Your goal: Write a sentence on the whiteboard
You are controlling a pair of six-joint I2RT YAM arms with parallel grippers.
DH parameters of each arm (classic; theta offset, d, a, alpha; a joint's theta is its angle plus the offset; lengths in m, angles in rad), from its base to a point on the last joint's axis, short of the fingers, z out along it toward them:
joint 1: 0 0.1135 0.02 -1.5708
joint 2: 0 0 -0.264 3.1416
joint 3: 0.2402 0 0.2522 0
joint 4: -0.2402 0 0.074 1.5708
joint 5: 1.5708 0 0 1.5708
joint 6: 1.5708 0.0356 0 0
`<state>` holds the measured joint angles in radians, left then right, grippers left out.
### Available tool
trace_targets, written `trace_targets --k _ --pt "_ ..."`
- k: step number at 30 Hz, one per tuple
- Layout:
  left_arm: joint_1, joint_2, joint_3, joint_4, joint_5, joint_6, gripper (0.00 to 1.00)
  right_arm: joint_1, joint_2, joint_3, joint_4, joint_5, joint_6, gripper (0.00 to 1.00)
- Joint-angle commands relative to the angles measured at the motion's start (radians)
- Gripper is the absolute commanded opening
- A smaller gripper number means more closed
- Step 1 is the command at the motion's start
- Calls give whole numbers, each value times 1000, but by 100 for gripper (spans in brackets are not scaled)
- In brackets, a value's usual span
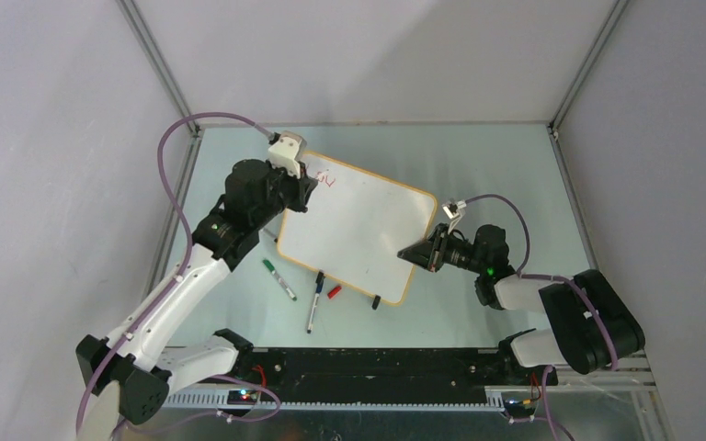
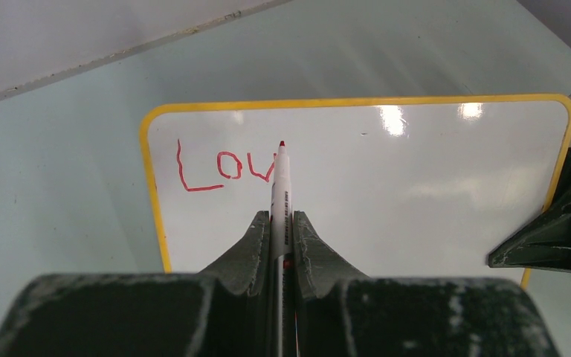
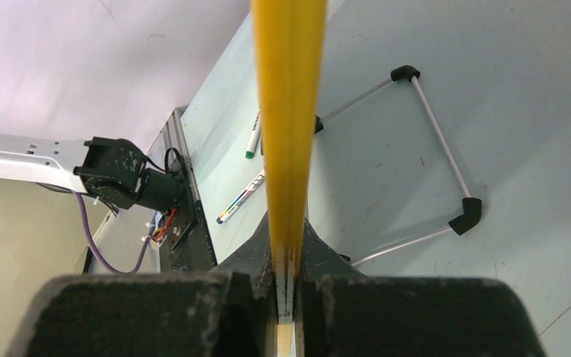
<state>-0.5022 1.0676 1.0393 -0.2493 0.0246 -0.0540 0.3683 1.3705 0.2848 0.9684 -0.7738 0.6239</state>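
Left fingers (image 2: pixel 247 249) clamped, right fingers (image 3: pixel 318 253) clamped

**Pale Booth, Mint Table**

A pale mint table (image 1: pixel 496 156) fills the centre. Plain grey-white walls (image 1: pixel 358 55) stand at 9, 12 and 3 o'clock, joined by aluminium posts (image 1: pixel 158 64) at 11 and 1. A black rail (image 1: pixel 377 366) runs along 6 o'clock.
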Motion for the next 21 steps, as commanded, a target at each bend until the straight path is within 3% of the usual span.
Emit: trace_targets --k 1,21 --pt "-7 -11 -1 27 -16 -9 0 -1 -27 18 -34 -16 -77 0" --pt "-9 3 -6 21 3 -17 0 -19 -44 18 -76 19 -115 0"
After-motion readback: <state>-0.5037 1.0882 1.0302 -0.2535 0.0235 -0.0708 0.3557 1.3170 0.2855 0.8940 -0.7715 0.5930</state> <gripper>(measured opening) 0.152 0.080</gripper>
